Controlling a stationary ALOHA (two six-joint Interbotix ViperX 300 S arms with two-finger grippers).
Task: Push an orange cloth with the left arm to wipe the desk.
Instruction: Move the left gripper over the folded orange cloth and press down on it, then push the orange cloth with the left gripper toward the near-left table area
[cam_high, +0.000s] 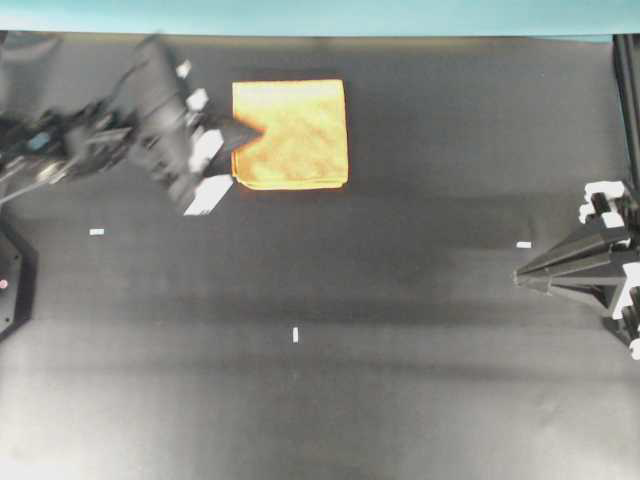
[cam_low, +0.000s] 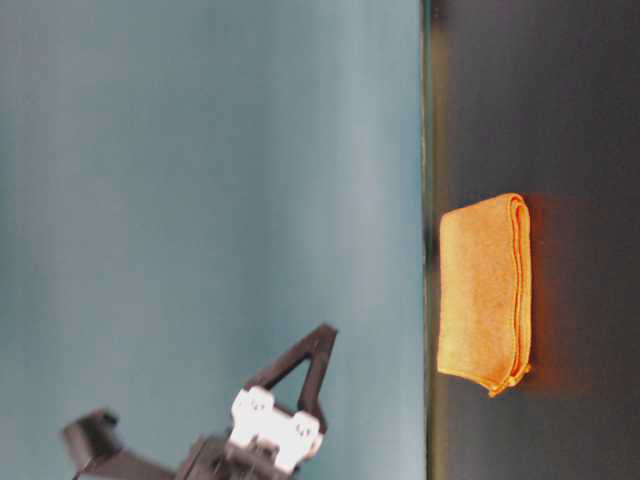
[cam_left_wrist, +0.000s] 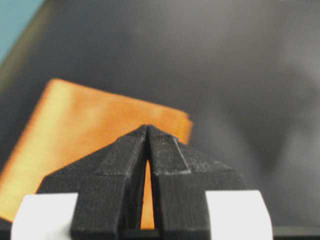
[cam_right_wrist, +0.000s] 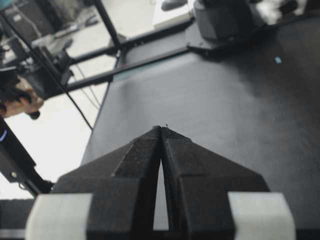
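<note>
The orange cloth (cam_high: 295, 135) lies folded and flat on the black desk (cam_high: 400, 300), close to its far edge. The table-level view shows the cloth (cam_low: 485, 290) from the side. My left gripper (cam_high: 258, 130) is shut and empty, its tip over the cloth's left edge. In the table-level view the left gripper (cam_low: 325, 333) hangs clearly above the desk, not touching the cloth. From the left wrist, the closed left gripper (cam_left_wrist: 148, 127) points over the cloth (cam_left_wrist: 90, 120). At the desk's right side my right gripper (cam_high: 520, 273) is shut on nothing, and it shows the same way from its wrist (cam_right_wrist: 161, 128).
A teal strip (cam_high: 320, 15) runs along the desk's far edge, just behind the cloth. Small white tape marks (cam_high: 97, 232) (cam_high: 295, 335) (cam_high: 523, 244) dot the surface. The left arm's base (cam_high: 10, 280) stands at the left edge. Metal frame bars (cam_right_wrist: 105, 22) rise beyond the desk.
</note>
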